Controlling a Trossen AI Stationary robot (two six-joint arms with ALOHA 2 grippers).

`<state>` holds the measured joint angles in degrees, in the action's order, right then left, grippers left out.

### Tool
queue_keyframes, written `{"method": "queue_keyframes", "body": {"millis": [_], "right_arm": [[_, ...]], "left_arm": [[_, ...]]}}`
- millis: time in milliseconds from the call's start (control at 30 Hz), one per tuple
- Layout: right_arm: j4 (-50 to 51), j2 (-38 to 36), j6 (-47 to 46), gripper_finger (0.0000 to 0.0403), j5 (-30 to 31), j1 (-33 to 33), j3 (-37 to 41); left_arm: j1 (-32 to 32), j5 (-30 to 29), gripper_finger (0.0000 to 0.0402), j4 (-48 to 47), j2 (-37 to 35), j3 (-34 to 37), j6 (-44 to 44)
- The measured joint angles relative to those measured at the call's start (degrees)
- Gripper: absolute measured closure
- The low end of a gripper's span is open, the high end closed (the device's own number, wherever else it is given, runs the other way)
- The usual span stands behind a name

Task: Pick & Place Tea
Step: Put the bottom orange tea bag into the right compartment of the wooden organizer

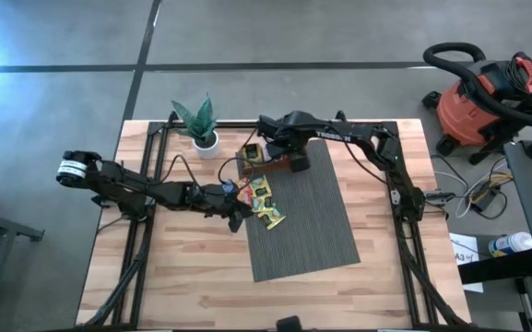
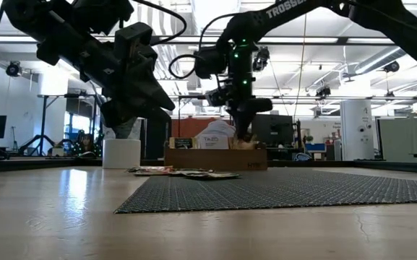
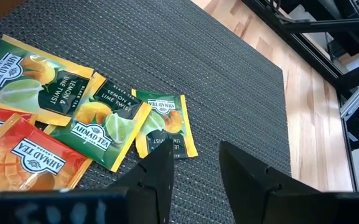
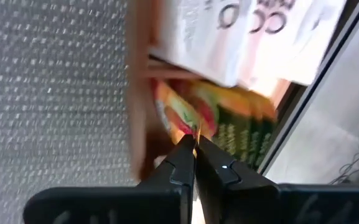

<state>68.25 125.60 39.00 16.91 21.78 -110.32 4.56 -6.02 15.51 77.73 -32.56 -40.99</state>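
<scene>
- The tea sachets (image 3: 107,127) lie in a loose heap on the mat (image 1: 316,235), at its corner nearest the tray (image 1: 264,157). In my left wrist view I count about five: green ones with lemon and lime print, and orange-red ones.
- More sachets (image 4: 229,121) stand upright in a compartment of the tray, packed edge to edge, beside white packets (image 4: 229,31).
- My right gripper (image 4: 195,152) is at that tray compartment. Its fingers are pressed together on the thin edge of an orange-yellow sachet, so I judge it holds one.
- My left gripper (image 3: 195,165) hangs well above the mat's edge, next to the heap. Its fingers stand a little apart and nothing is between them.
- Progress, as I judge it: the task is somewhere in the middle. Several sachets are out on the mat, one is being handled at the tray, and many are still in the tray. I cannot tell from this moment alone in which direction the sachets travel.
- Materials: the sachets are flat, square, glossy foil or paper, very thin, so they overlap and slide easily. A pinch on the edge seems the only good grip.
- The mat is dark grey with a fine woven rib, rough enough to stop sliding.
- The tray is brown wood, long, with low walls.
- The table (image 1: 183,277) is pale wood planks. A small plant (image 1: 199,124) in a white pot stands beside the tray.
</scene>
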Motion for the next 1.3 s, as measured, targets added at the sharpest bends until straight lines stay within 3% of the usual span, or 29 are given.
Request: {"method": "queue_keyframes", "body": {"millis": [233, 1033, 1300], "right_arm": [[-3.28, 0.01, -4.94, 0.039, 1.52, -0.29, -0.75], [-0.85, -0.5, -15.83, 0.0289, 1.29, 0.2, -0.18], [-0.97, -5.06, -18.73, 0.0259, -3.9, 0.84, -0.13]], "left_arm": [[0.0, 0.02, 0.0278, 0.0, 0.0, 0.0, 0.0], [-0.04, 0.0, 0.0278, -0.09, 0.0, 0.0, 0.02], [-0.17, -2.17, 0.0278, -3.48, -1.38, 0.0, -0.54]]}}
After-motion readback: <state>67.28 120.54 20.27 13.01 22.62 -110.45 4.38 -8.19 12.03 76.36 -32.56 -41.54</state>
